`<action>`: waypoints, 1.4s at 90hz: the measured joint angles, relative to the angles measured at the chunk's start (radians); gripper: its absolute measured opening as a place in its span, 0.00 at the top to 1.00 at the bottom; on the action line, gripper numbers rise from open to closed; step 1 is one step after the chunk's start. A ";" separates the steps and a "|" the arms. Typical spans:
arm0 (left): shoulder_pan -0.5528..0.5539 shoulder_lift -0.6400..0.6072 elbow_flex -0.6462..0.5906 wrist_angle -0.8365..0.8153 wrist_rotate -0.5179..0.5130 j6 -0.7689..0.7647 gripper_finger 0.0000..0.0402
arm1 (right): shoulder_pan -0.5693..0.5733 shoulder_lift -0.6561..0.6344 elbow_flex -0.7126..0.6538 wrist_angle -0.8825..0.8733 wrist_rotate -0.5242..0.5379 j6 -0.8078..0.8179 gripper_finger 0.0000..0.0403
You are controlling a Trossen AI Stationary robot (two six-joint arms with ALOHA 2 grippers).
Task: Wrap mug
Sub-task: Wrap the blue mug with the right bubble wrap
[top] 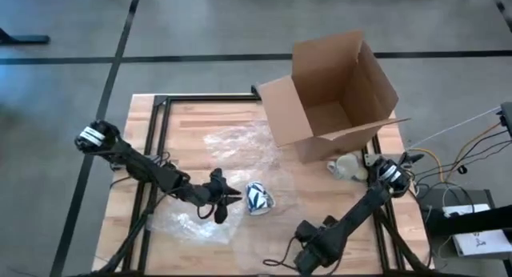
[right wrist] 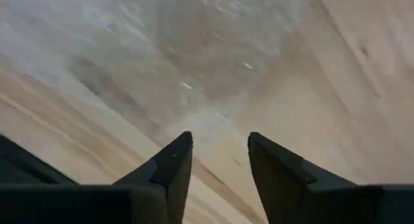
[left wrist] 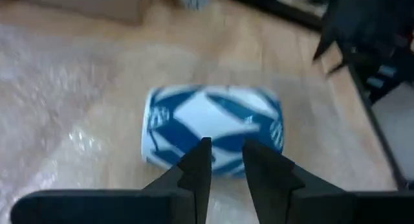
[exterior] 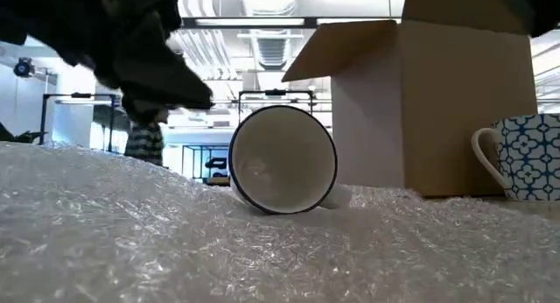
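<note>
The blue-and-white mug point(top: 258, 198) lies on its side near the middle of the bench point(top: 192, 117), toward the front edge, resting on the edge of a sheet of bubble wrap point(top: 232, 145) that spreads toward the left and back. Lying down like this, it looks ready to be rolled into the wrap. The left end effector point(top: 226, 198) sits just beside the mug on its left; in the left wrist view its fingers point(left wrist: 197, 169) are a narrow gap apart and grasp nothing, aimed at the mug's side, probably to nudge or grip it. The right end effector point(top: 306, 231) hangs near the front right corner, fingers point(right wrist: 171, 166) spread and empty over bare wood and the wrap's edge, apparently waiting.

An open cardboard box point(top: 336, 93) stands at the back right corner, likely for the wrapped piece. A second mug point(exterior: 525, 154) sits beside it, partly cut off in the low view. The first mug's handle shows at its lower right in the low view.
</note>
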 joint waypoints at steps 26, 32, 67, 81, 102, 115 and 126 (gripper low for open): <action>0.000 0.086 0.000 0.002 0.129 -0.010 0.81 | 0.075 -0.031 0.005 0.022 -0.037 0.078 0.54; -0.001 0.096 0.000 -0.001 0.155 -0.010 0.81 | 0.087 -0.041 -0.002 0.009 -0.037 0.122 0.54; -0.002 0.096 -0.001 -0.032 0.181 -0.002 0.81 | 0.053 -0.040 -0.150 0.283 0.069 0.288 0.65; -0.002 0.095 -0.001 -0.033 0.181 0.000 0.81 | 0.028 -0.040 -0.181 0.287 0.063 0.344 0.70; -0.002 0.095 -0.001 -0.035 0.181 0.001 0.81 | -0.003 -0.039 -0.140 0.293 -0.015 0.187 0.91; -0.002 0.095 -0.001 -0.035 0.178 0.001 0.81 | -0.007 -0.039 -0.091 0.277 -0.021 0.073 0.98; -0.002 0.095 -0.001 -0.035 0.171 0.001 0.81 | -0.017 -0.039 -0.078 0.271 -0.008 -0.060 1.00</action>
